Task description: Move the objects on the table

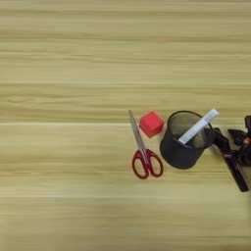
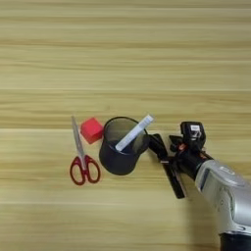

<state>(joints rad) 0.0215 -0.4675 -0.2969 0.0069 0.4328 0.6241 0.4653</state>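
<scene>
Silver forearm (image 2: 223, 188) (right eye view only) beside pen cup (image 2: 120, 147).

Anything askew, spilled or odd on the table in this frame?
Nothing is spilled or damaged. The black mesh cup stands upright with a white stick-like thing leaning inside, its tip past the rim. The scissors lie shut beside a red block. The gripper sits just right of the cup.

The setting reads as an office desk or a lab test bench: a broad light yellowish wooden table (image 1: 73, 59) carries desk stationery, namely a black wire-mesh cylindrical pen cup (image 2: 120, 147), red-handled scissors (image 2: 81, 154) and a small red cube (image 2: 91, 130). The room beyond stays unseen.
</scene>
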